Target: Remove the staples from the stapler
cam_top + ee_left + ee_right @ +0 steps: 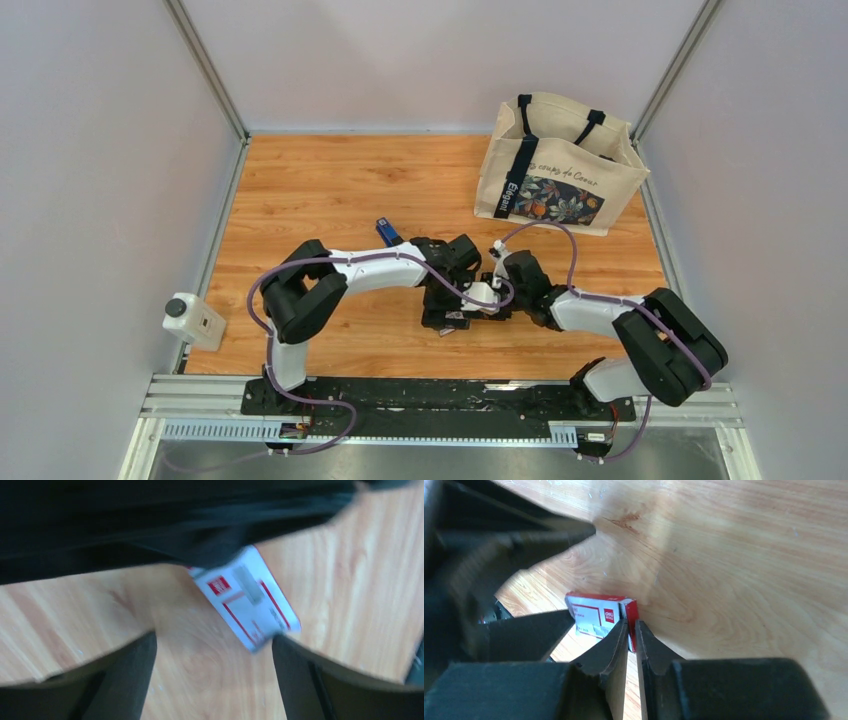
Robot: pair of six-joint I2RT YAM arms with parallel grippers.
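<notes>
Dark-blue stapler (385,232) lies just behind left forearm (370,268); table (320,180) open beyond and leftward; tote bag (560,165) crowds back-right corner; left gripper (214,650) spread wide, empty, staple box (245,595) just ahead; right gripper (632,625) barely parted, holding the box's end.

left arm (370,268) and right arm (600,305) crowd mid-table over a small box (599,614), the stapler (386,232) just beyond, tote bag (560,165) blocking far right; far-left table (320,180) lies open.

Smooth wood table (330,190), cloth bag (560,165), glossy card box (247,597), matt right hand (631,626)
</notes>
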